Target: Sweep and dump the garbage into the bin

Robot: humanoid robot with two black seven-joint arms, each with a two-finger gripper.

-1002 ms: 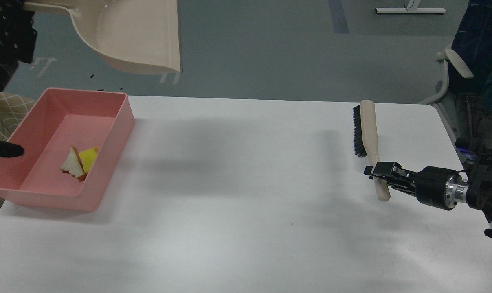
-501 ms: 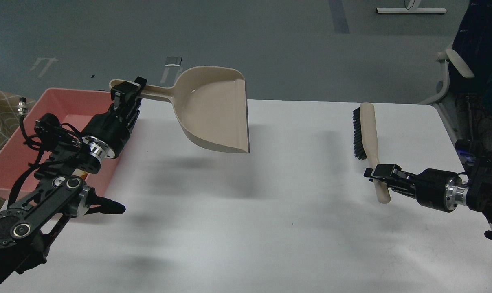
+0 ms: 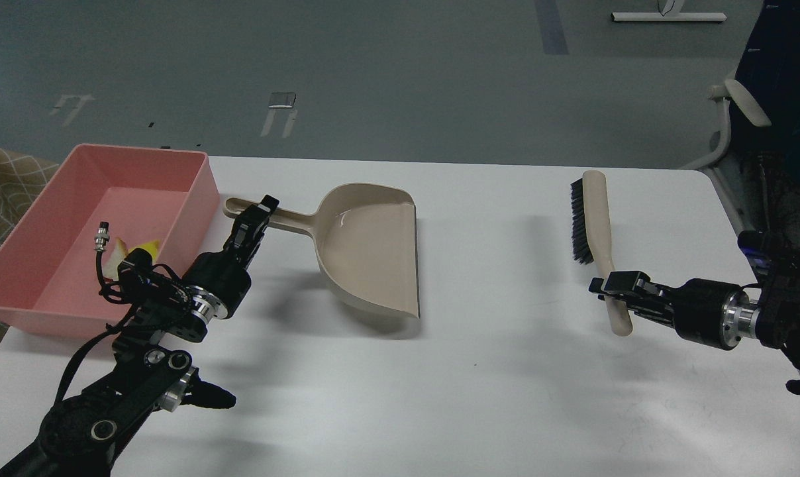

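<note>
Sitting at the white table's (image 3: 479,397) left edge, the large shallow pink plastic bin (image 3: 195,192) holds the garbage (image 3: 135,253), a yellow sponge and whitish slice partly hidden behind the left arm's cable. Just right of it, the left gripper (image 3: 259,213) is clamped on the handle of the beige plastic long-handled dustpan (image 3: 370,245), whose scoop is held just above the table. Well apart at the right, the right gripper (image 3: 613,288) is closed around the handle of the beige black-bristled brush (image 3: 589,222).
</note>
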